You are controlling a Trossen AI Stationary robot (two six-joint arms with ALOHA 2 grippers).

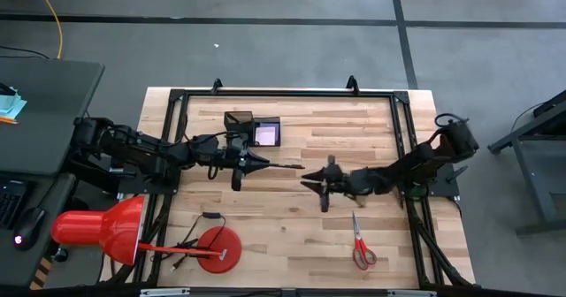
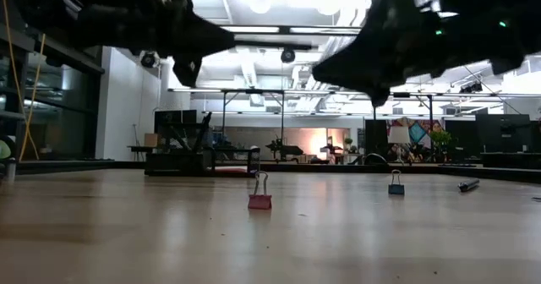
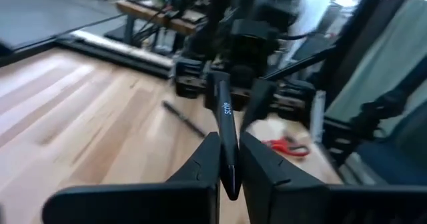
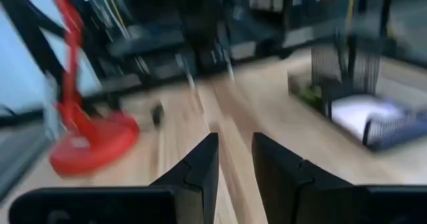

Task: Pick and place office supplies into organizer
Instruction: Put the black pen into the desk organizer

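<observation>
My left gripper (image 1: pixel 263 164) hovers over the table's middle, just in front of the black organizer (image 1: pixel 252 129), and is shut on a slim black pen (image 1: pixel 287 166). A purple sticky-note pad (image 1: pixel 266 134) lies in the organizer's right compartment. My right gripper (image 1: pixel 311 185) is open and empty, facing the left one from the right, close to the pen's free end. The red-handled scissors (image 1: pixel 361 246) lie flat near the table's near right part. A second black pen (image 3: pixel 184 118) lies on the wood beneath the right arm. My left gripper pinches the black pen near its rear end (image 3: pixel 229 163) between the two fingers (image 3: pixel 205 159). The fingers come level from the table's left and lie along the pen. It is lifted clear of the table, and its free end (image 1: pixel 301 167) sticks out roughly level toward the right gripper.
A red desk lamp with a round base (image 1: pixel 218 248) and shade (image 1: pixel 99 227) stands at the near left corner. A pink binder clip (image 2: pixel 259 201) and a blue one (image 2: pixel 395 186) stand on the table. A black frame (image 1: pixel 283 94) borders the table's far and side edges.
</observation>
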